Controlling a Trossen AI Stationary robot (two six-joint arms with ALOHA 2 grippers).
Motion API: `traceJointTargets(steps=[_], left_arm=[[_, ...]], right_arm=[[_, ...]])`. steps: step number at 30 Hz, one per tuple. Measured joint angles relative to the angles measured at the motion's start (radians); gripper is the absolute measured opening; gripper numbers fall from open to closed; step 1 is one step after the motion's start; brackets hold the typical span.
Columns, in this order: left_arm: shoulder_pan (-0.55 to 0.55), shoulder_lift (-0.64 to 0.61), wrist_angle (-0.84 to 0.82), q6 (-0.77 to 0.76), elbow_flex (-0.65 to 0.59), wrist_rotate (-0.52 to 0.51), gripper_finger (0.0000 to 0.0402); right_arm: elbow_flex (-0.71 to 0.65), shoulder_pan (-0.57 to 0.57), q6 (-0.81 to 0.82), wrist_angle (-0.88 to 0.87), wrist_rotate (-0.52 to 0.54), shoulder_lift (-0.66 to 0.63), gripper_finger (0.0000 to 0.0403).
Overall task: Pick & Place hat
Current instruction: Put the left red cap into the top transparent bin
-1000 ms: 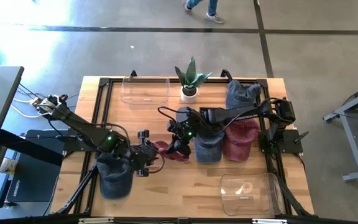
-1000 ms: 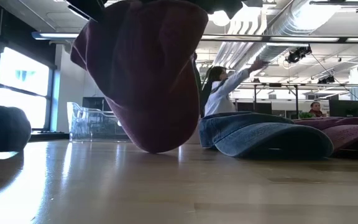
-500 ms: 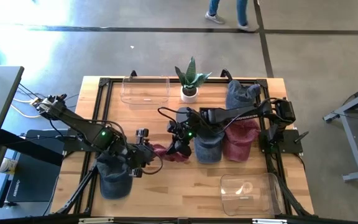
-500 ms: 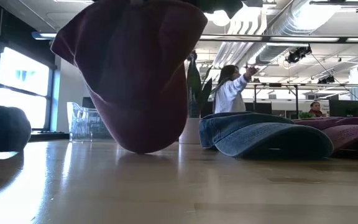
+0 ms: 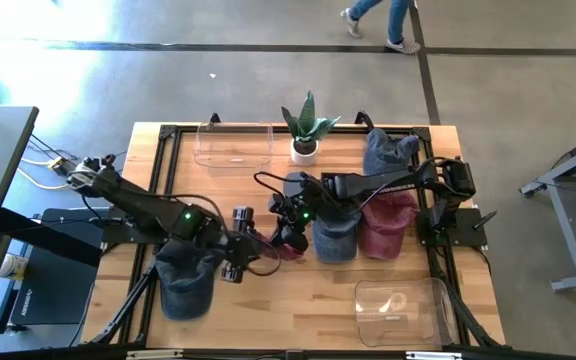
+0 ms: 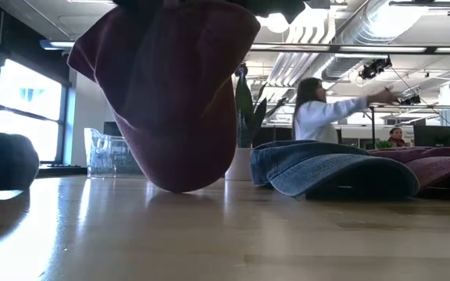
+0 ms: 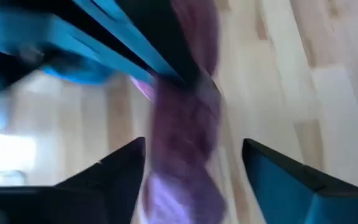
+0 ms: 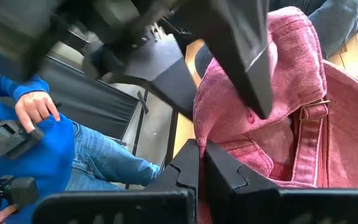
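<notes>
Since a second ago we see the left gripper move toward the table's middle and spread its jaws wide, the maroon hat hanging between its fingers, which are not closed on it. The right gripper is pinched shut on that hat's back edge, holding it with its brim hanging down beside the blue hat.

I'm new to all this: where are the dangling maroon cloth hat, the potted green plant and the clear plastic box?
Maroon cloth hat (image 6: 170, 101), low view, crown.
Potted green plant (image 5: 306, 122), high view, leaves.
Clear plastic box (image 5: 400, 306), high view, floor.
</notes>
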Motion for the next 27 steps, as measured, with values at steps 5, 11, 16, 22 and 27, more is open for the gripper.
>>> traceJointTargets(steps=[5,11,16,22,27], left_arm=[[-0.001,-0.002,0.006,0.0,0.001,0.038,0.0154],[0.0,-0.021,-0.008,-0.002,0.001,0.071,0.0043],[-0.001,-0.019,-0.024,-0.027,0.0,0.075,0.0011],[0.0,-0.019,-0.022,-0.03,0.0,0.057,0.002],[0.0,-0.019,-0.016,-0.03,0.0,0.049,0.002]], right_arm=[[0.0,0.0,-0.049,0.0,0.001,0.0,0.002],[0.0,-0.007,-0.133,-0.02,0.029,-0.027,0.0055],[0.0,-0.029,-0.211,-0.149,0.071,-0.13,0.0126],[0.0,0.064,-0.516,-0.377,0.272,-0.248,0.0214],[0.0,0.201,-0.709,-0.398,0.444,-0.242,0.0239]])
